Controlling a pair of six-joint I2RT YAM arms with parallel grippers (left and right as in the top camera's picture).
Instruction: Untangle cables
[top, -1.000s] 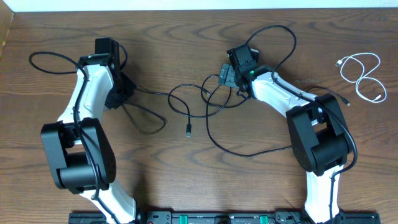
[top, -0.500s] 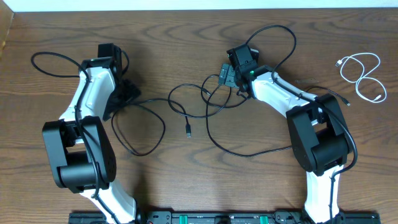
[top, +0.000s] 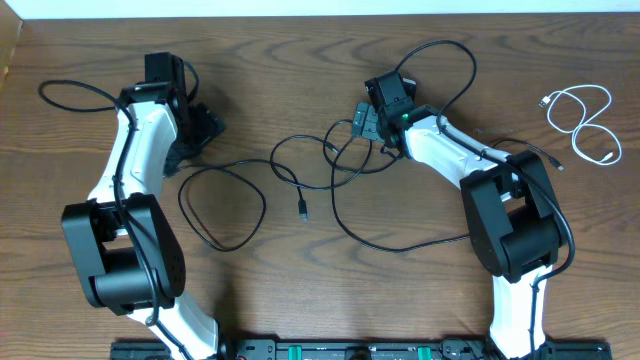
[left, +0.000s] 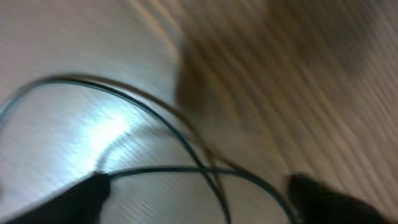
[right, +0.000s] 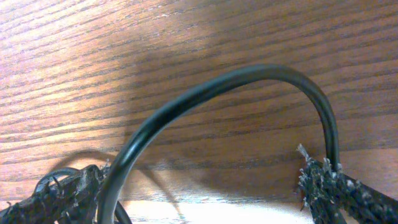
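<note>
Your left hand (left: 199, 200) stands wide over a blurred black cable (left: 174, 168). Your right hand (right: 205, 193) is wide too, a black loop (right: 261, 72) arching between its fingers (right: 339, 190).

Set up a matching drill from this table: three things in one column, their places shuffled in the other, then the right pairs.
1. thin white coiled cable
2. left gripper
3. right gripper

A. centre, over tangled thin black cable loops
B. alone at far right
C. left side, open over black cable strands

Pairs: 1-B; 2-C; 3-A
</note>
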